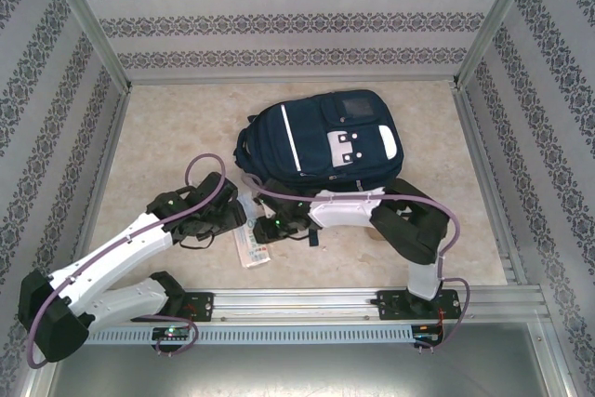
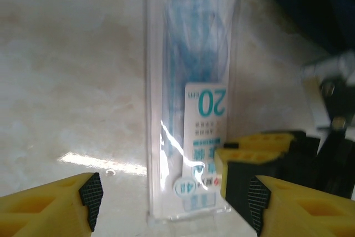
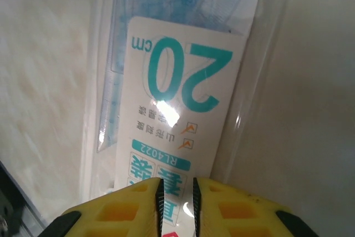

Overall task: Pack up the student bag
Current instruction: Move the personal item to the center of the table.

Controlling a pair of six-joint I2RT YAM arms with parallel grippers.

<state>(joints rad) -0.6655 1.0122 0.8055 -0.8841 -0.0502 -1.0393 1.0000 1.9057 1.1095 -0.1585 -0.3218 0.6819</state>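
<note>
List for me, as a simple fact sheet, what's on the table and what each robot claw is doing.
Backpack: navy, lying on the table beyond the arms
Ruler pack: clear sleeve, blue ruler, label reading 20 cm, flat on the table
Left gripper: open, one finger on each side of the pack's end
Right gripper: nearly shut over the pack's labelled end
Packing: ruler pack not yet in the backpack

Student bag (image 2: 310, 4) cut off, blurred; ruler pack (image 2: 191, 98) print legible.

The student bag (image 1: 321, 141) lies flat — left arm (image 1: 112, 262) and right arm (image 1: 349, 211) meet over a clear packet (image 1: 252, 253) near it
</note>
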